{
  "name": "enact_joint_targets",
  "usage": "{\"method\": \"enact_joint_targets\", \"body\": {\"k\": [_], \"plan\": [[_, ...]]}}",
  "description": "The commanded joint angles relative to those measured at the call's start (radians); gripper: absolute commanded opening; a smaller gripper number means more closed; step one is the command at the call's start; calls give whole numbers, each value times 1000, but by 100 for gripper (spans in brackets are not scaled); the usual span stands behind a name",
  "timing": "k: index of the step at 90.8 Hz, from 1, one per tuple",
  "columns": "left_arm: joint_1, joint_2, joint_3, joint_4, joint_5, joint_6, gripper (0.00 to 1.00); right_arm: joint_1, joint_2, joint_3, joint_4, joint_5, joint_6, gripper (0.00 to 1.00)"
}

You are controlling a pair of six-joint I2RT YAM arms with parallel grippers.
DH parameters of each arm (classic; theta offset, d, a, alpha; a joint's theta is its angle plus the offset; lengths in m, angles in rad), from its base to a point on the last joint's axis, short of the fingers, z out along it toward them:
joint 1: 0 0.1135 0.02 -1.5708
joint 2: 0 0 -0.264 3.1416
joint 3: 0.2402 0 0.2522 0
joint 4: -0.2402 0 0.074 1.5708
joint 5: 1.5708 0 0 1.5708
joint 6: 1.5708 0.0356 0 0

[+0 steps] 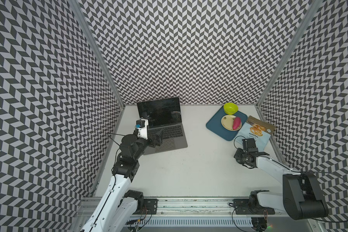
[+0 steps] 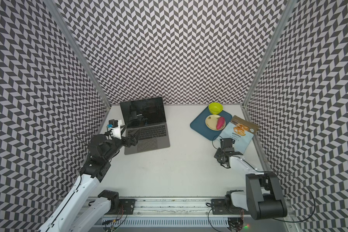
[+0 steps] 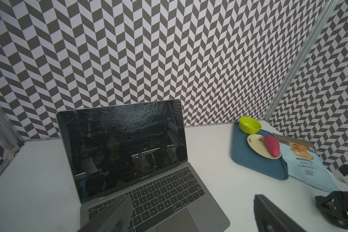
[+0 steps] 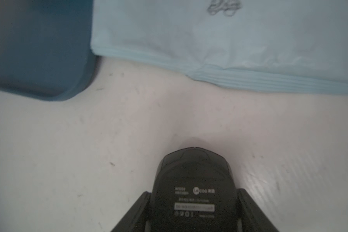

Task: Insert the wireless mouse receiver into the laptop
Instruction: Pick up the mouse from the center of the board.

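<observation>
Ok so the right wrist view is the only one that shows the mouse point(image 4: 193, 172) clearly. It's belly-up with the label facing the camera, sitting right between the fingers of the right gripper point(image 4: 193, 192). In both top views that gripper's own wrist covers it. The left wrist view adds the scratches on the laptop point(image 3: 129, 152) screen and the "CASSAVA CHIPS" print on the chips bag point(image 3: 305, 168).

Room-wise, there's a strip of bare table point(image 4: 88, 140) ahead of the right gripper. Past that strip are the rounded corner of the blue tray point(image 4: 38, 50) and the sealed edge of the bag, and the bag lies over the tray's side. Between the two grippers the table is wide open. The laptop side facing the right gripper has free space next to it, while its far side sits near the wall.

The right gripper's jaws are pressed against both flanks of the mouse, so it's clamped on it. I can't tell if the mouse is lifted. The left gripper point(image 3: 192, 200) has its jaws spread wide with nothing in them, and it hangs over the laptop's keyboard and trackpad.

I can't make out the wireless mouse receiver in any view.
</observation>
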Motion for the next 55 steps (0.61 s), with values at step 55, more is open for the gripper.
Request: {"method": "enact_joint_targets", "body": {"k": [55], "plan": [[-116,266,16,-76,680,-466,96,873,-229,-4,537,-47,-744,38]]}}
